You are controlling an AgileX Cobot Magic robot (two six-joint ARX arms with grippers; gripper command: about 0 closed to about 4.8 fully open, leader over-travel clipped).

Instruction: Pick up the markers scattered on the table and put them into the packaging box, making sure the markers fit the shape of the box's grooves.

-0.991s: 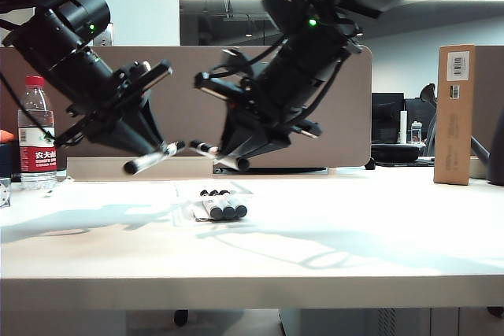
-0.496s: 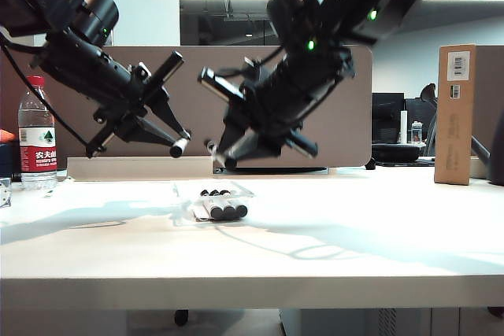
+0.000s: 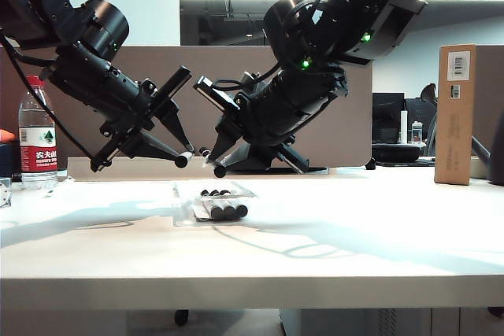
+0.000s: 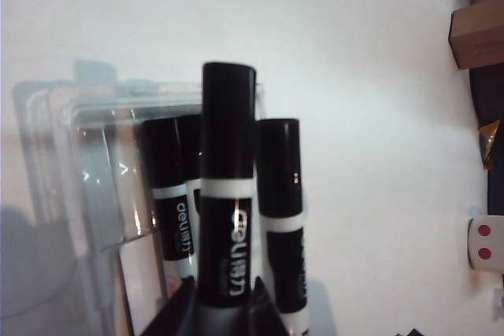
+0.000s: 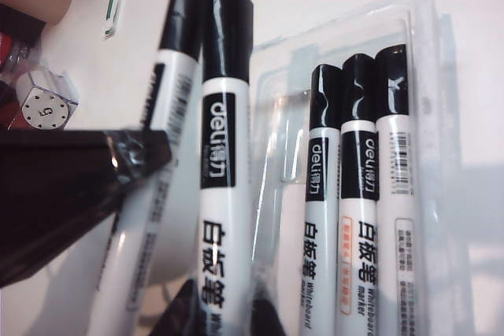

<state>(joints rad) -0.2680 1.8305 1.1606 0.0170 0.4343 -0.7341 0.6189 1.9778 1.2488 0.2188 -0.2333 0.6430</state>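
Packaging box (image 3: 189,208): clear moulded plastic tray, shallow, rectangular, glossy, on matte white table (image 3: 354,234), lower centre-left of exterior view. Inside, three markers (image 5: 360,194) side by side in parallel grooves (image 4: 110,179); white barrels, black caps. Left gripper (image 3: 183,160) above box, grasping one marker (image 4: 227,194). Right gripper (image 3: 214,164) just beside it, clenched on another marker (image 5: 223,163). Brown cardboard box (image 3: 455,114) upright, far right.

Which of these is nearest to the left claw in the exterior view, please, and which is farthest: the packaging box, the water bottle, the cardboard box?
From the left claw, holding a marker above the table:
1. The packaging box, just below it on the table, three markers inside.
2. The water bottle, at the far left edge.
3. The cardboard box, standing at the far right.
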